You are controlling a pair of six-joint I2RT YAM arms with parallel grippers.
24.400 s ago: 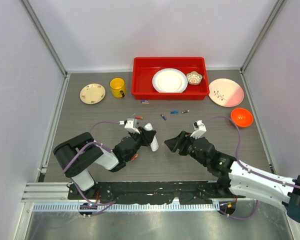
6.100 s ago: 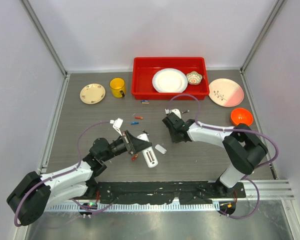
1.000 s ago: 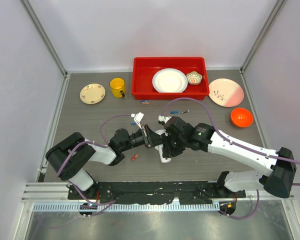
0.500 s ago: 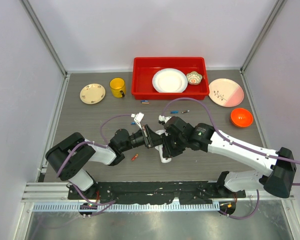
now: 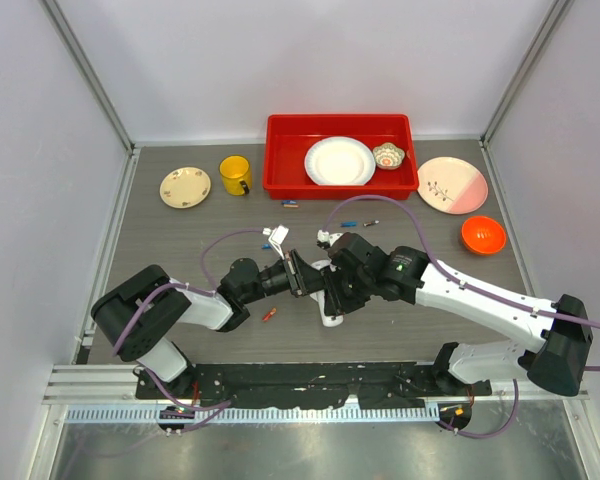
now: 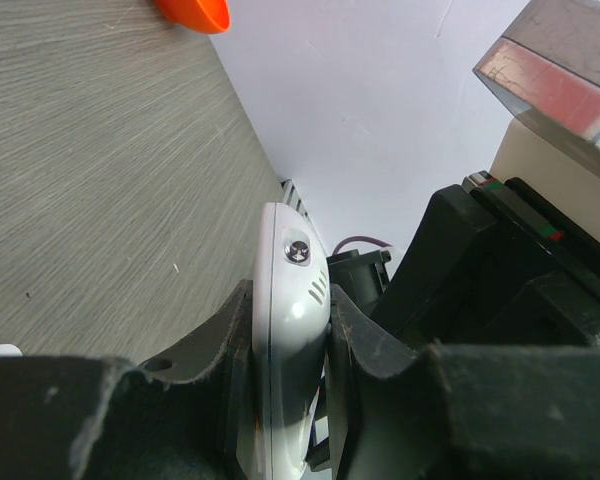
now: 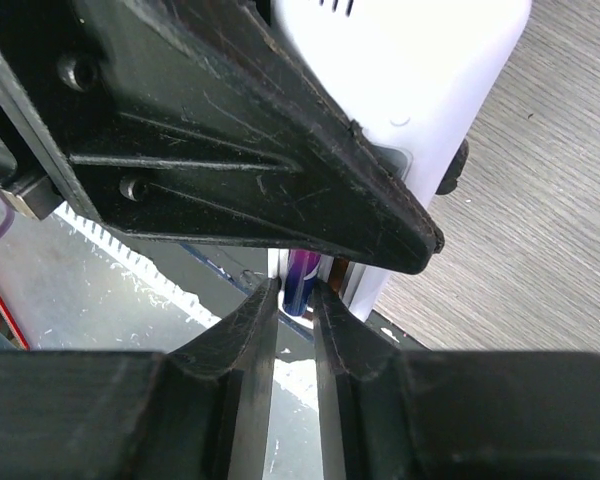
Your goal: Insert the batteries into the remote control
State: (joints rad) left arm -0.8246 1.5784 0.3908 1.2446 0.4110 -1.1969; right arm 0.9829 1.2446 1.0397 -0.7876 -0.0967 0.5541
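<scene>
My left gripper (image 5: 308,275) is shut on the white remote control (image 5: 327,305) and holds it at the table's middle. In the left wrist view the remote (image 6: 290,300) sits edge-on between my two fingers (image 6: 225,350). My right gripper (image 5: 334,297) is shut on a blue-purple battery (image 7: 301,272), its end at the open back of the remote (image 7: 420,90). Loose batteries lie on the table: a red one (image 5: 268,314), a blue one (image 5: 267,245), and others farther back (image 5: 349,224). The back cover is hidden.
A red tray (image 5: 280,150) with a white plate and small bowl stands at the back. A yellow mug (image 5: 235,174), a cream saucer (image 5: 185,186), a pink plate (image 5: 452,184) and an orange bowl (image 5: 483,234) stand around it. The two arms cross closely at the centre.
Over the last second nothing visibly moves. Six seconds ago the right gripper was back by the loose batteries; it now holds a battery at the remote, which the left gripper has brought towards the centre.
</scene>
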